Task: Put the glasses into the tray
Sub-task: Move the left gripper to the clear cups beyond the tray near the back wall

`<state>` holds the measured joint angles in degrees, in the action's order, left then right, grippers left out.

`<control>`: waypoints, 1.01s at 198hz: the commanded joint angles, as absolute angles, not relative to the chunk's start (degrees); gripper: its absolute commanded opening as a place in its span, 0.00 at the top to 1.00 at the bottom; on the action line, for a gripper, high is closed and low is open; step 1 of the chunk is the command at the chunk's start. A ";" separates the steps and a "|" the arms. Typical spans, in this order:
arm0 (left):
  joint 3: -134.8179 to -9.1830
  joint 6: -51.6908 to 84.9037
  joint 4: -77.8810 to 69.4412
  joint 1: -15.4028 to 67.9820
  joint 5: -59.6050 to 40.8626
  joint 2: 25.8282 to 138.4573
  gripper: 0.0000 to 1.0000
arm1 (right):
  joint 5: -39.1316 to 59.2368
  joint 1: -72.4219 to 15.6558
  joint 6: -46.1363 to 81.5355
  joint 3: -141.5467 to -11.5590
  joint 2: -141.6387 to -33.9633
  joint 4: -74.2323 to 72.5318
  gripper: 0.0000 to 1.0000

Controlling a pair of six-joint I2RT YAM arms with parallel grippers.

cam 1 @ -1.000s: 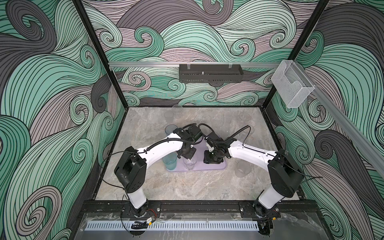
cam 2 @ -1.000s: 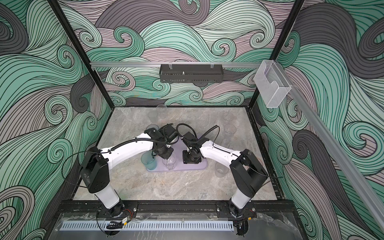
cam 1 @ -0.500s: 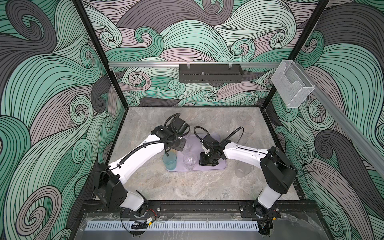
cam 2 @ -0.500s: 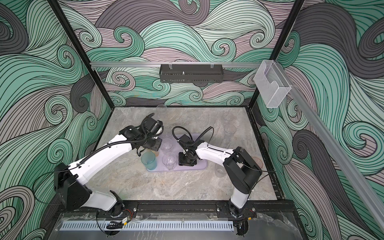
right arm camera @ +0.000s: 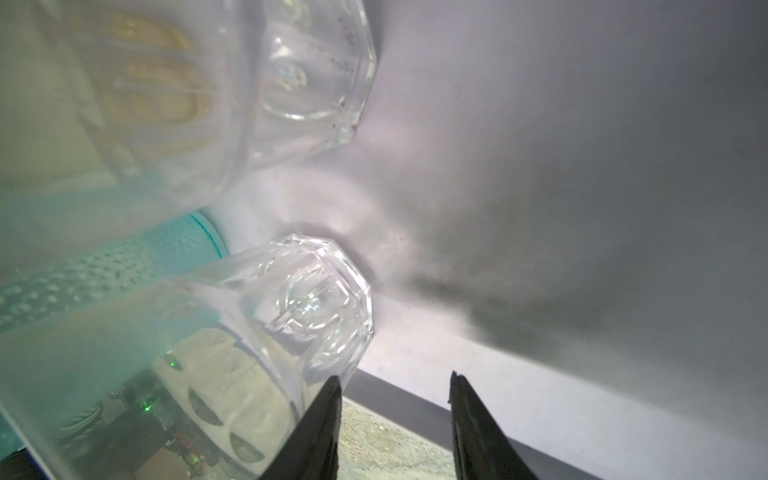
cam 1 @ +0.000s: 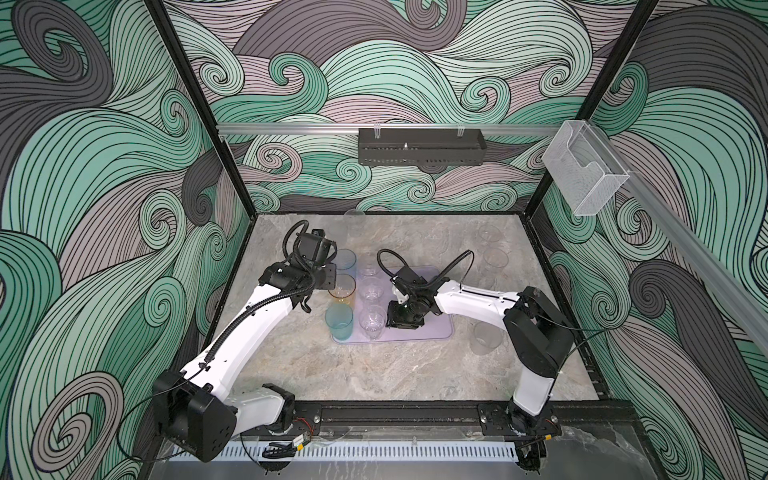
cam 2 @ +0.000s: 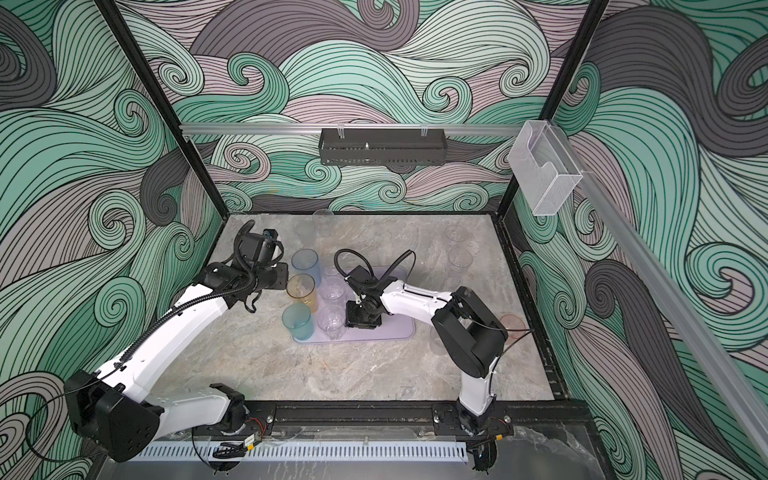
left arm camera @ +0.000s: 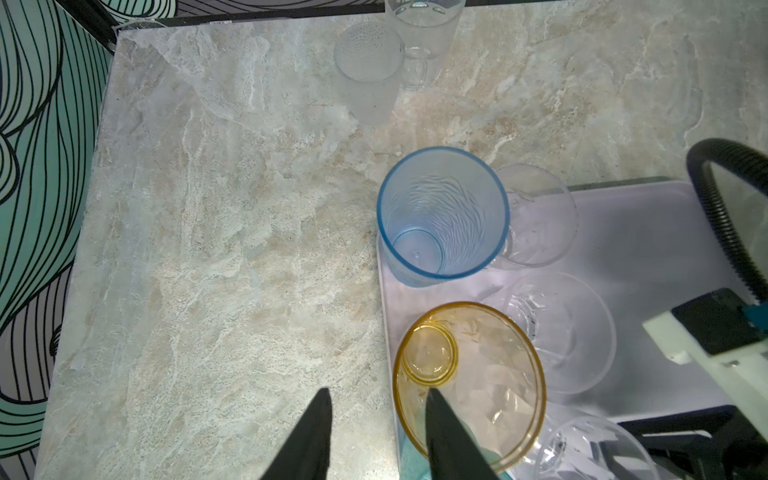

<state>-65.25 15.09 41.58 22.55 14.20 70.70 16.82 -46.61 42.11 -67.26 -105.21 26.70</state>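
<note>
- Left wrist view: amber tumbler (left arm camera: 469,382) stands upright on the tray (left arm camera: 648,232), at its 9 o'clock edge (12 = back wall). Blue tumbler (left arm camera: 442,212) is next toward 12, teal tumbler (cam 1: 339,320) next toward 6.
- Clear glasses (cam 1: 371,291): a column of three just beside the tumblers, toward 3. Tray's 3 o'clock half is bare.
- Left gripper (left arm camera: 376,432): jaws apart, well above the amber tumbler's rim. Nothing clamped; no contact.
- Right gripper (right arm camera: 395,415): jaws apart, empty, low over the tray, just beside the front clear glass (right arm camera: 291,316).
- Step, as I judge it: draw the right gripper clear. The left is already clear of the rim. Back the right toward 3, over bare tray.
- Not yet trayed: frosted cups (cam 1: 496,259) at 1–2 o'clock, another frosted cup (cam 1: 484,338) at 4, pink cup (cam 2: 512,324) near 3–4, back frosted cup (left arm camera: 368,79) and back clear glass (left arm camera: 424,25) near 11–12.
- In the way: close-packed cups, which tip easily. Black rack (cam 1: 420,146) and acrylic box (cam 1: 584,174) hang on the walls, well apart.
</note>
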 commanded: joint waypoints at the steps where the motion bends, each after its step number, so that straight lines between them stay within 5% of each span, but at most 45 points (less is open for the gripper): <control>1: -64.70 15.56 40.22 21.84 15.75 70.03 0.59 | 17.63 -46.93 43.13 -68.03 -105.64 26.19 0.57; 27: -65.02 16.30 40.63 21.08 17.21 69.98 0.58 | 16.34 -46.72 42.18 -68.11 -104.67 27.35 0.57; 64: -67.15 19.42 40.90 17.47 19.19 70.79 0.44 | 11.74 -44.65 37.27 -70.57 -101.70 32.26 0.56; 102: -71.67 23.38 36.16 12.52 10.29 77.15 0.41 | 9.14 -41.79 34.49 -72.49 -99.53 33.92 0.56; 160: -87.40 25.44 27.73 3.39 -11.73 100.05 0.43 | 8.71 -40.95 33.60 -71.39 -98.11 32.39 0.55; 200: -111.23 20.41 33.57 3.34 -18.57 120.16 0.46 | 9.27 -40.90 34.14 -69.10 -96.58 31.07 0.55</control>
